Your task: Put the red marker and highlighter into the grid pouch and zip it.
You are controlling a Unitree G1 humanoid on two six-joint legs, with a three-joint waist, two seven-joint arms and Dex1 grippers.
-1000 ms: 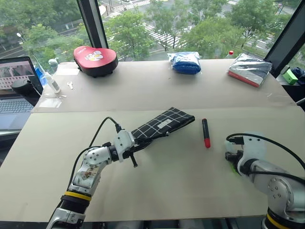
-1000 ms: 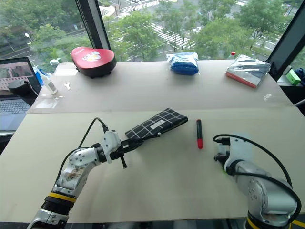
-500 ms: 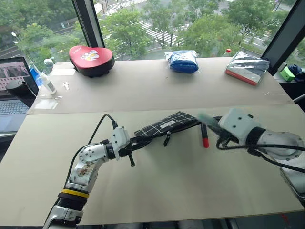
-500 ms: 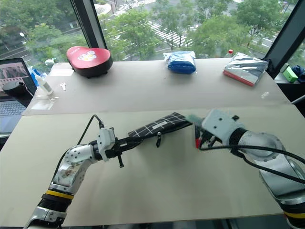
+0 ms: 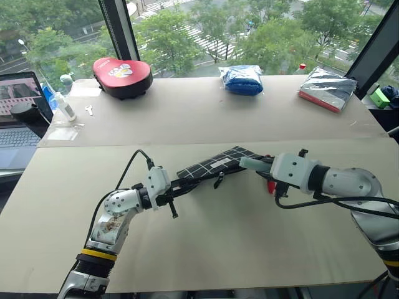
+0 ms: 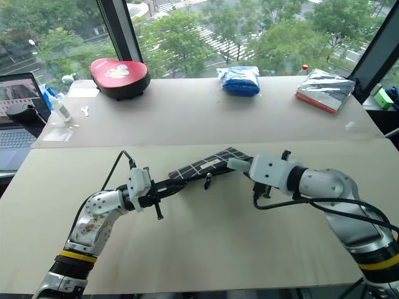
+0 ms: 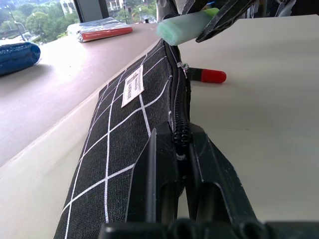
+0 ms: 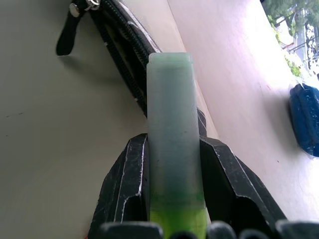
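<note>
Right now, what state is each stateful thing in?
grid pouch: zipper open, one end pinched and held up
highlighter: gripped, mint end at the pouch's mouth
red marker: lying on the table, outside the pouch
left end effector: shut on the pouch
right end effector: shut on the highlighter

Bright, even daylight from the windows behind the table [image 5: 206,118]; soft, faint shadows. Head views sharp. Wrist views soften beyond the end effectors.

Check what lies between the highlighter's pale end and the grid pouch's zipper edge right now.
Nothing: the left wrist view shows the highlighter, held in the right tool, just above the far end of the grid pouch, with only air between. The red marker lies beside it.
</note>
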